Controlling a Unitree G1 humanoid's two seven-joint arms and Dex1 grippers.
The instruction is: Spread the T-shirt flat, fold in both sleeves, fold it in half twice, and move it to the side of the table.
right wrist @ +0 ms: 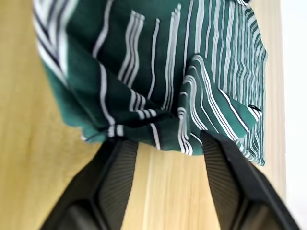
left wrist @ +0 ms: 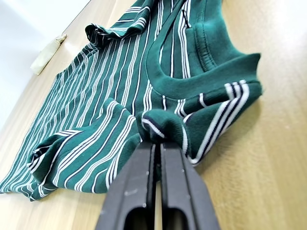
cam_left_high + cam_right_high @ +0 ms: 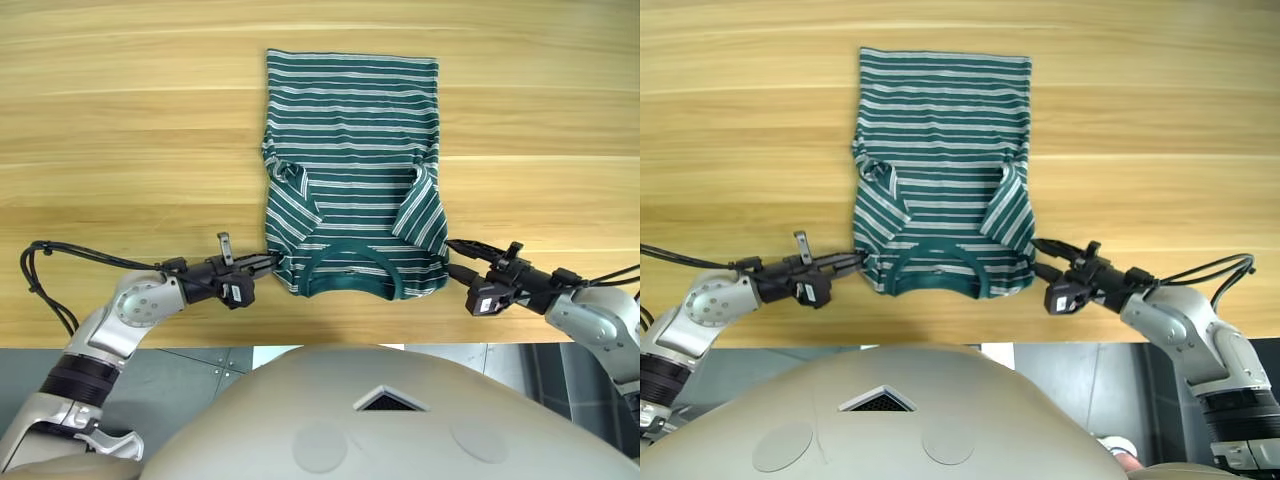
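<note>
Green striped T-shirt (image 3: 350, 165): our left gripper (image 3: 274, 261) pinches one shoulder; right gripper (image 3: 451, 256) stands open. We should close it, then lift both corners evenly

Look: your T-shirt (image 3: 350, 150) is dark green with thin white stripes and a plain green ribbed collar (image 3: 345, 270).
Place: it lies in the middle of the wooden counter (image 3: 120, 120), collar toward you, hem (image 3: 350, 58) on the far side.
Shape: you see a narrow upright rectangle, a little wider at the shoulders.
Sleeves: the left sleeve (image 3: 295, 200) and right sleeve (image 3: 420, 210) are both folded inward over the body, slanting toward the collar.
Surface: the far half is flat; the near half is slightly rumpled.
Near corners: the left shoulder corner is bunched, pinched in the left gripper (image 3: 274, 261); the right corner sits at the right gripper's (image 3: 452, 257) spread fingers (image 1: 115, 167).
</note>
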